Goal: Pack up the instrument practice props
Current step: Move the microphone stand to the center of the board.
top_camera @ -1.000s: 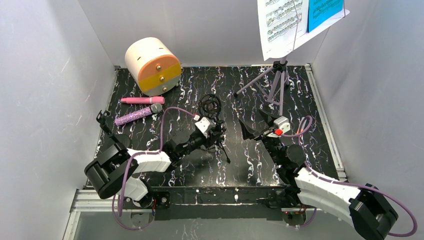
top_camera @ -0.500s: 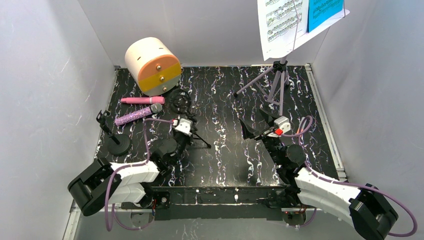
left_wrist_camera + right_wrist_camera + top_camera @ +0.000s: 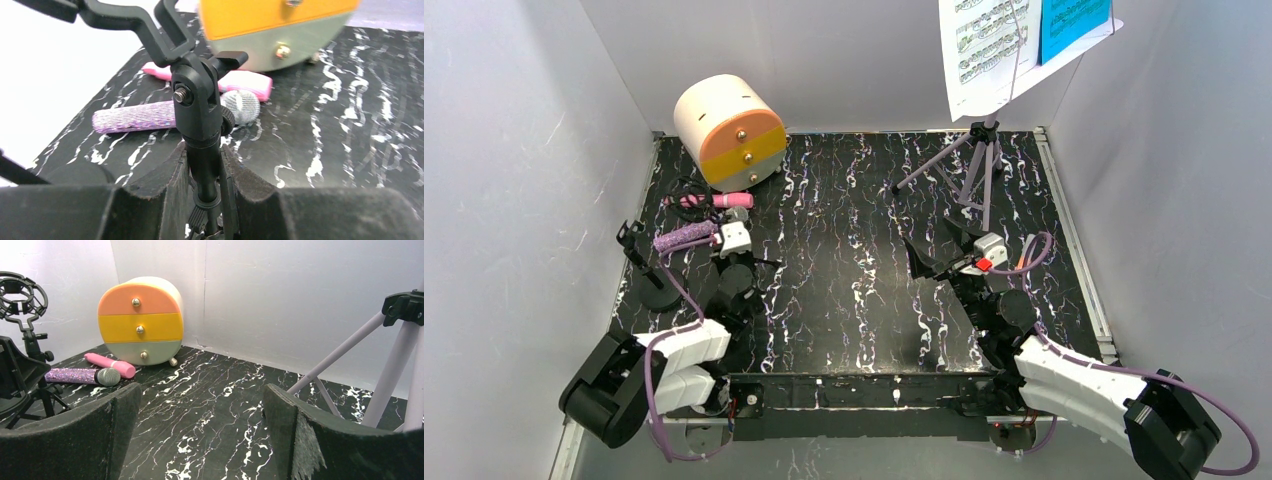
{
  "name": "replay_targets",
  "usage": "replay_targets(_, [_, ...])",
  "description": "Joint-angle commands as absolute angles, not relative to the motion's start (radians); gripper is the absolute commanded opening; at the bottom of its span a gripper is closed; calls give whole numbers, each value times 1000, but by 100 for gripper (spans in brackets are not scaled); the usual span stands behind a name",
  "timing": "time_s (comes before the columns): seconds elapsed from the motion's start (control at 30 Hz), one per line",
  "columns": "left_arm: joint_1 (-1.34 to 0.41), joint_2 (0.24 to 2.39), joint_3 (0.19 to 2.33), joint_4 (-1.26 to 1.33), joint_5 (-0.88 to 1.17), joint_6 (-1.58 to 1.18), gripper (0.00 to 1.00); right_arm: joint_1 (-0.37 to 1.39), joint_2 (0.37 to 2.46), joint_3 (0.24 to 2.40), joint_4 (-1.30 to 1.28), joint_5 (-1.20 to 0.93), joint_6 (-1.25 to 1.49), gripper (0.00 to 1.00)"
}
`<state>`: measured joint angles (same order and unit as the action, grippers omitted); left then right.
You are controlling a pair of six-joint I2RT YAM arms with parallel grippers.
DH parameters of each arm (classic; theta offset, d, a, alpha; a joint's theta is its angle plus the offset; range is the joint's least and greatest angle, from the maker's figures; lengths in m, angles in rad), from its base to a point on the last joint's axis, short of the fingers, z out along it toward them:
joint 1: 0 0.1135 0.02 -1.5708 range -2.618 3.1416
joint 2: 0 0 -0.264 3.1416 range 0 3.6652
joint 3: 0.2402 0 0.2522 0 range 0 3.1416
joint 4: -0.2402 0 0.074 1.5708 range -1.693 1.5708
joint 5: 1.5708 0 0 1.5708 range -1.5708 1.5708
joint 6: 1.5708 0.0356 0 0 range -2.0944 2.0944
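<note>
my left claw (image 3: 205, 197) pinches the mic tripod (image 3: 196, 110) by its stem (right claw (image 3: 200, 427) gapes empty); it could swivel and clip the purple microphone (image 3: 145, 119).

Right tool (image 3: 200, 392): jaws stood wide apart, dark padded fingers (image 3: 75, 440) low in frame, black white-veined table (image 3: 215, 410) showing in the gap.

Far left corner: cream box (image 3: 142, 320) on its side against the white walls (image 3: 280, 295), face banded orange, yellow and grey, one brass knob per band.

Pink microphone (image 3: 107, 364) lay just before the box. Purple microphone (image 3: 80, 376) lay beside it, silver head near the pink one.

Left edge: black mic tripod (image 3: 31, 337) upright, ring mount on top, feet partly hidden.

Right edge: lilac tripod legs (image 3: 391, 375) splayed from a black hub.
</note>
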<state>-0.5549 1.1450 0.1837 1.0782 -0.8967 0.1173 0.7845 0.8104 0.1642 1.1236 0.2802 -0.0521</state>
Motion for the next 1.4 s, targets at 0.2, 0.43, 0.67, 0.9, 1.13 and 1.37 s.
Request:
replay_targets(0.2, [-362,1213,210,1108,-1050,139,0,778,836,158,1172,250,-26,98])
replay_targets(0.43, [-307,1260,210,1150,-1087,80,5,776,878,173,1166,247,-22,98])
replay_targets(0.67, [-307,1077,165,1017,-1015,-92,44,775,881,208,1085,247,-8,99])
replay_targets(0.9, [-338,981,295,602,-937,-329,63,773,859,278,891,278,41,99])
replay_targets(1.13, [-380,890,382,236,-792,-546,71,751,871,429,550,347,62,99])
replay_targets(1.37, [-382,702,439,113,-515,-495,76,564,916,548,349,226,112,99])
